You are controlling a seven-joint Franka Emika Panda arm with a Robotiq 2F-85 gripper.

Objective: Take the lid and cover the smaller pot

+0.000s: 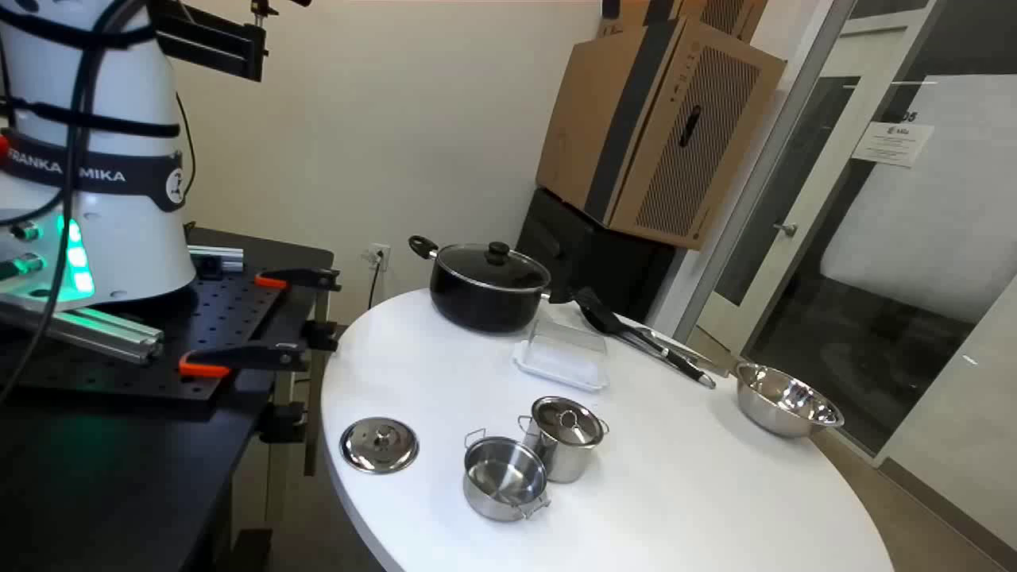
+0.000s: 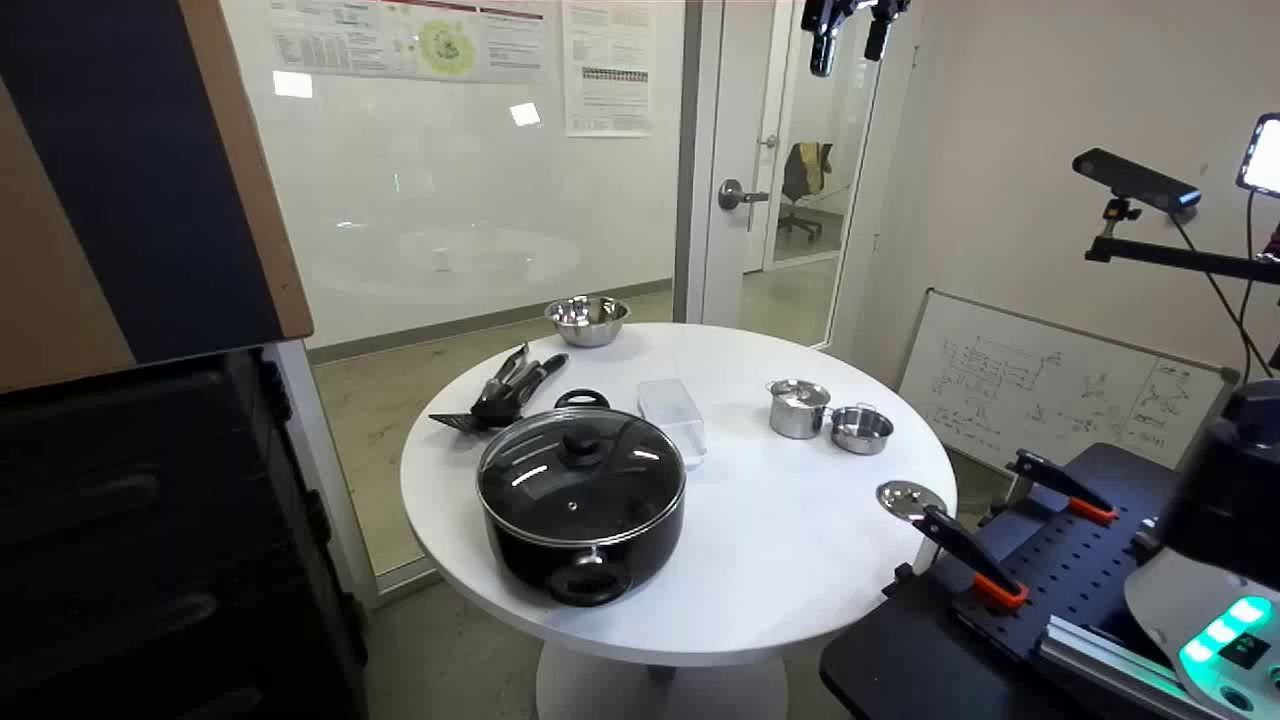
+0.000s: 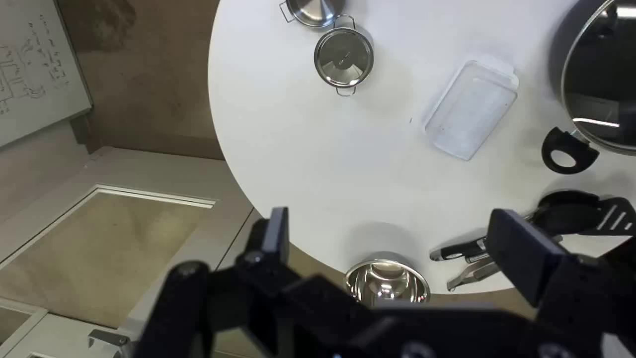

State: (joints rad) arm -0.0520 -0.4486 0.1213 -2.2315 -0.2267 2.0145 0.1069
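The lid (image 1: 380, 445) is a flat round shiny steel disc with a central knob. It lies by the table's edge nearest the robot base, and also shows in an exterior view (image 2: 908, 498). It is outside the wrist view. The smaller pot (image 1: 502, 481) is a low, uncovered steel pot with wire handles, seen in both exterior views (image 2: 861, 430) and partly cut off at the top of the wrist view (image 3: 318, 9). My gripper (image 3: 390, 226) is open and empty, high above the table; its fingertips show at the top of an exterior view (image 2: 849, 58).
A taller lidded steel pot (image 1: 566, 457) stands right beside the smaller pot. The white round table (image 1: 683, 500) also holds a large lidded black pot (image 2: 580, 500), a clear plastic container (image 3: 469, 112), black utensils (image 2: 510, 390) and a steel bowl (image 3: 385, 281). Orange-tipped clamps (image 1: 246, 359) sit along the dark bench.
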